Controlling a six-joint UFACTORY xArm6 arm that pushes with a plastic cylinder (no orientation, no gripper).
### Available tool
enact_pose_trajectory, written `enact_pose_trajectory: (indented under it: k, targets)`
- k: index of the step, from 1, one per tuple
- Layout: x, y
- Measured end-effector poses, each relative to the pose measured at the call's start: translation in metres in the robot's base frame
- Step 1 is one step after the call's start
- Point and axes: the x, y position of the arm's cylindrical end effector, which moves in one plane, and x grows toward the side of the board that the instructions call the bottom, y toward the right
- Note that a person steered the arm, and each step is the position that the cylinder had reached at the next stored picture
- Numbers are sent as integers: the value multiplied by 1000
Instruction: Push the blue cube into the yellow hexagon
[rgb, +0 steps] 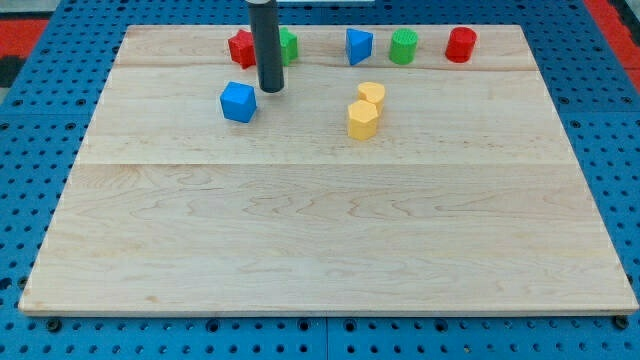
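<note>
On the wooden bench (330, 230) I count eight blocks: two blue, two yellow, two red and two green with one mostly hidden. My tip (270, 90) sits toward the view's top left, just to the upper right of the blue cube (238, 102), close beside it though I cannot say for sure that they touch. I have no fingers on this rig, only the dark rod, so nothing is held. To the view's right of the cube, well apart from it, the yellow hexagon (362, 119) lies touching a yellow heart-like block (371, 94) just above it. Along the view's top runs a row: a red block (240, 47) partly behind the rod, a green block (288, 45) peeking out on the rod's other side, a blue wedge-like block (359, 46), a green cylinder (403, 46) and a red cylinder (460, 45).
</note>
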Motion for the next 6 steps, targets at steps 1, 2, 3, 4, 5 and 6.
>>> enact_pose_trajectory:
  k: [1, 2, 3, 4, 5, 6]
  targets:
    - [-9, -43]
    - [0, -121]
    - [40, -91]
    - [41, 15]
    - [50, 59]
    - [32, -12]
